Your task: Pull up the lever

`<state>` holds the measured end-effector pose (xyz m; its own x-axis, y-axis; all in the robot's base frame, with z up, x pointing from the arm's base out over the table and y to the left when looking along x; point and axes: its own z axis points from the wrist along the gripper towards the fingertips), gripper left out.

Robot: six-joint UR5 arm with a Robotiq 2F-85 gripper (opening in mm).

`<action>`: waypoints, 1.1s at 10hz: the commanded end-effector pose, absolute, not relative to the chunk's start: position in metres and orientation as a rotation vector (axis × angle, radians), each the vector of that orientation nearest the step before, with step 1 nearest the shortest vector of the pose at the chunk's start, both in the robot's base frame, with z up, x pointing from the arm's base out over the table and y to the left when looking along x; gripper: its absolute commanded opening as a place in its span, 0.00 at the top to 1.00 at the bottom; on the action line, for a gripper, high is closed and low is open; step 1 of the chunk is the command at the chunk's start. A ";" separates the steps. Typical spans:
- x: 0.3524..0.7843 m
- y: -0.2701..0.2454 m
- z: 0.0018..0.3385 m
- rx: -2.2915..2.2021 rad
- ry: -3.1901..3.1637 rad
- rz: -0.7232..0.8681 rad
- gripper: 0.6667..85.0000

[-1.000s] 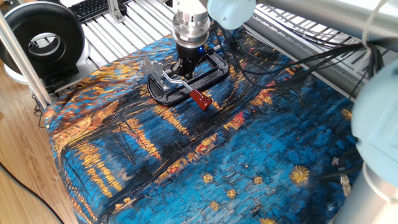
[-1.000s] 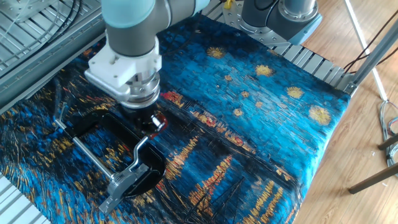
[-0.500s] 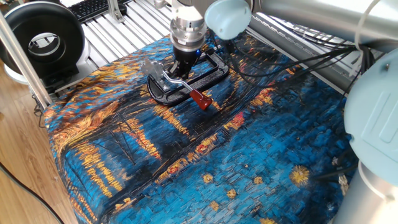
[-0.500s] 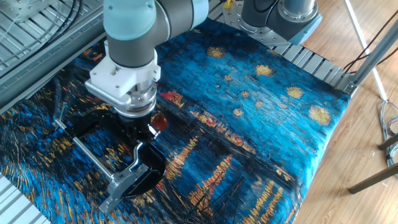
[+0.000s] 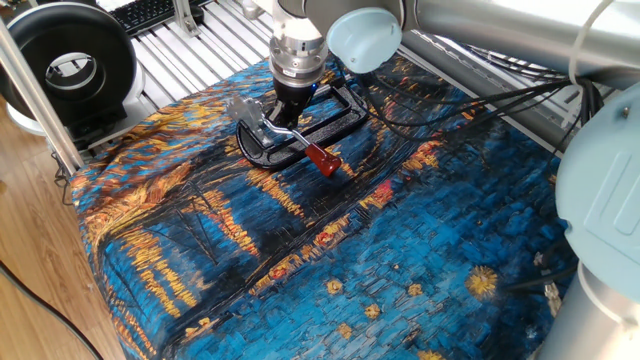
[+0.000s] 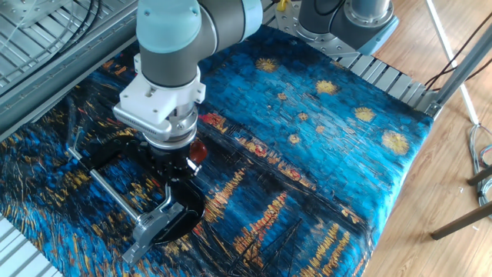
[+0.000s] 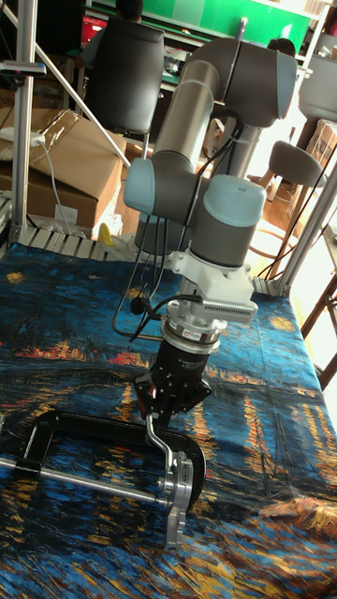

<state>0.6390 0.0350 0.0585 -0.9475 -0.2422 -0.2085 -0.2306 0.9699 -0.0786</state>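
Gripper (image 7: 157, 404) over lever (image 5: 296, 139) (grip state: can't tell); lever lies low, pull-up not done.

Readable text: none in any of the three views.
Labels or brands: none legible on the robot arm (image 7: 201, 178), the clamp frame (image 5: 318, 118) or the cardboard box (image 7: 56, 159).

Claw (image 7: 161, 404) crowded by clamp frame (image 7: 89, 438), lever (image 7: 159, 442).

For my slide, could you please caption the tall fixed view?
UR5 gripper poised over the lever of a black clamp on a painted cloth.
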 end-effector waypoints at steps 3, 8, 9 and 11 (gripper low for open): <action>0.644 0.033 0.061 -0.400 2.879 -0.091 0.80; 0.650 0.040 0.066 -0.452 2.850 -0.047 0.77; 0.652 0.042 0.065 -0.464 2.844 -0.045 0.75; 0.652 0.037 0.063 -0.432 2.861 -0.064 0.75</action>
<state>0.6496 0.0363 0.0628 -0.9199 -0.3146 -0.2340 -0.3015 0.9491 -0.0911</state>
